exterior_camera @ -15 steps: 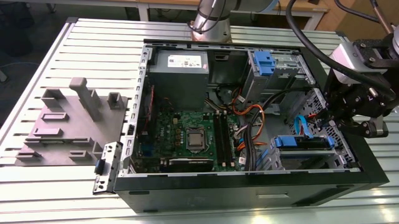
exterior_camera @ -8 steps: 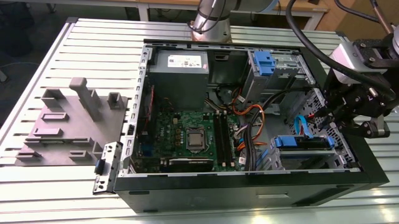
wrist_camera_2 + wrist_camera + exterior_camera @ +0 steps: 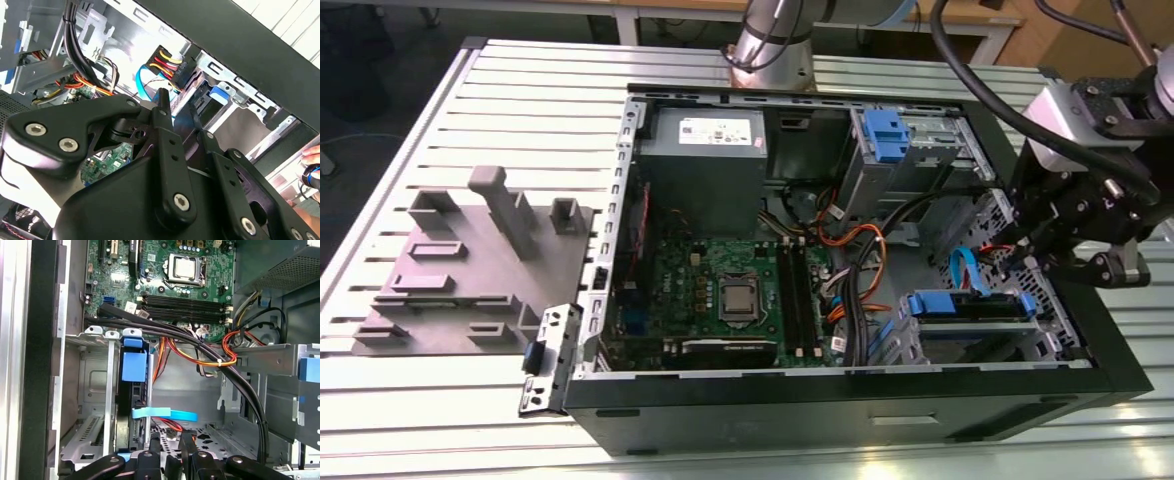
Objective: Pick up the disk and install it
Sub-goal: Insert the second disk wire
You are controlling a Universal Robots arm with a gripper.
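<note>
The disk (image 3: 967, 304) sits on edge in the lower drive bay at the case's front corner on the exterior view's right. Its blue carrier faces into the case. In the first wrist view the disk (image 3: 134, 365) stands in the metal bay, with a light-blue flat cable (image 3: 165, 414) crossing just past it. My gripper (image 3: 1061, 255) hangs over the case wall on the exterior view's right, a short way back from the disk. Its fingers (image 3: 154, 447) are slightly apart with nothing between them. In the second wrist view the gripper (image 3: 178, 114) points at the bay and cables.
The open computer case (image 3: 854, 395) lies on a slatted metal table (image 3: 400, 420). Inside are a motherboard (image 3: 720, 290), a grey power-supply box (image 3: 707, 135), a second blue carrier (image 3: 886, 135) in the upper bay and cable bundles (image 3: 200, 347). A grey fixture plate (image 3: 467, 270) lies left. A hand (image 3: 312, 162) shows beyond the case.
</note>
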